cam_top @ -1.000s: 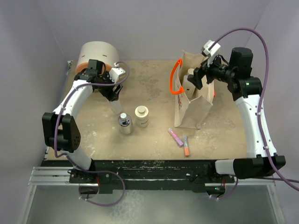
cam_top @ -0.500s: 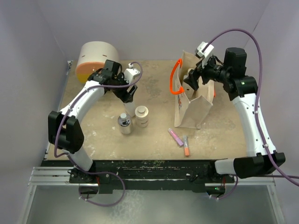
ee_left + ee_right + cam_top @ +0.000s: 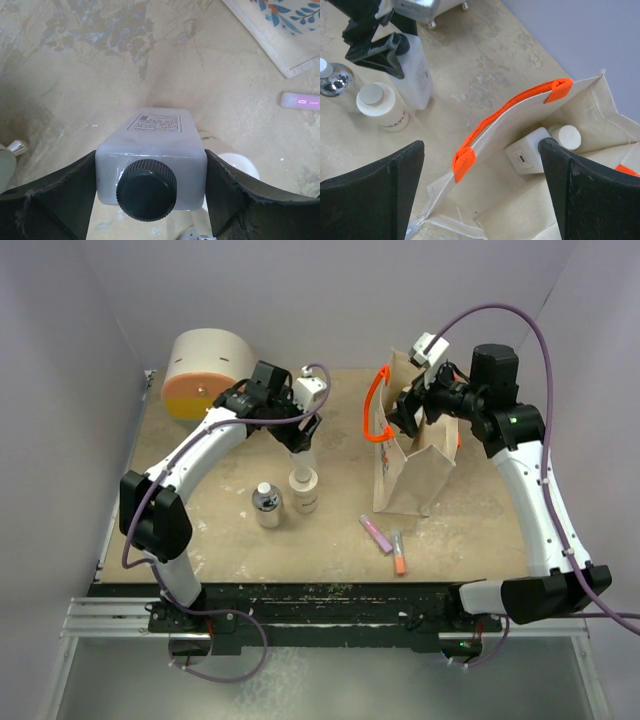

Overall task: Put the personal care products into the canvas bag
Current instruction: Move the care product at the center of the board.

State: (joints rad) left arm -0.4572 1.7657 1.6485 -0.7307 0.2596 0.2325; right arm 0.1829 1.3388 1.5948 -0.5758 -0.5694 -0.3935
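Observation:
My left gripper (image 3: 298,436) is shut on a white bottle with a black cap (image 3: 152,150) and holds it above the table, just behind the squat cream jar (image 3: 304,488). The clear-grey bottle with a white cap (image 3: 266,505) stands left of the jar. The canvas bag (image 3: 415,475) with orange handles (image 3: 373,410) stands open at the right. My right gripper (image 3: 408,410) is open and empty above the bag's mouth (image 3: 520,200). Inside the bag lie a white bottle (image 3: 527,152) and a cream cap (image 3: 568,136).
The round cream and orange drawer box (image 3: 205,370) stands at the back left. A pink tube (image 3: 376,534) and an orange-tipped tube (image 3: 398,553) lie in front of the bag. The pink tube also shows in the left wrist view (image 3: 300,100).
My left arm has carried the white bottle rightward from near the drawer box to behind the cream jar. My right gripper has shifted slightly left over the bag.

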